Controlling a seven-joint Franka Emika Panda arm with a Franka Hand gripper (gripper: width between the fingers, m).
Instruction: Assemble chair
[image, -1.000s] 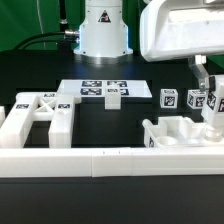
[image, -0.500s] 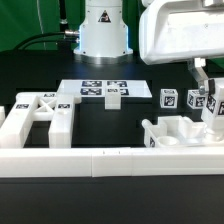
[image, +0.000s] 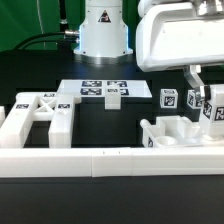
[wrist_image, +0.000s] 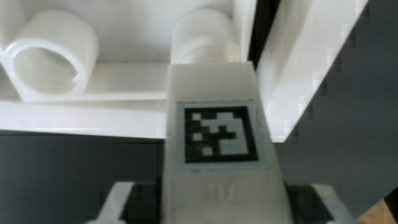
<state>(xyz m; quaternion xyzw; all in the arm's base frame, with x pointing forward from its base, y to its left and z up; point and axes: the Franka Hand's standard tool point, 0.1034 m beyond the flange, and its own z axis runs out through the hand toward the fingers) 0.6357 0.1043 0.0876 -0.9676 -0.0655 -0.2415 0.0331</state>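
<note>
Editor: Tool state at that moment?

Photographer: Clamped. The tool (image: 207, 98) gripped a tagged bar (image: 213, 110) at the exterior view's right. In the wrist view the same bar (wrist_image: 217, 120) ran straight out from between the two fingers (wrist_image: 128, 203), with its black-and-white tag facing the camera.

Editor: Where did the rest of the chair lie?

Photographer: It was spread over the black counter (image: 140, 112). Below the held bar sat a blocky white piece (image: 172, 135) with raised walls and rounded hollows. Neither view showed whether bar and piece touched. A tagged cube (image: 168, 98) stood near the tool, toward the exterior view's left. A wide frame piece (image: 35, 118), with tags on its top face, rested at the exterior view's far left, well apart from the tool.

Editor: Anything else in shot?

Photographer: The marker board (image: 98, 89) lay flat at the middle of the counter, in front of the arm's white base (image: 103, 25). A long, low border rail (image: 100, 160) ran along the near edge, and the frame piece and the blocky white piece sat just behind it.
</note>
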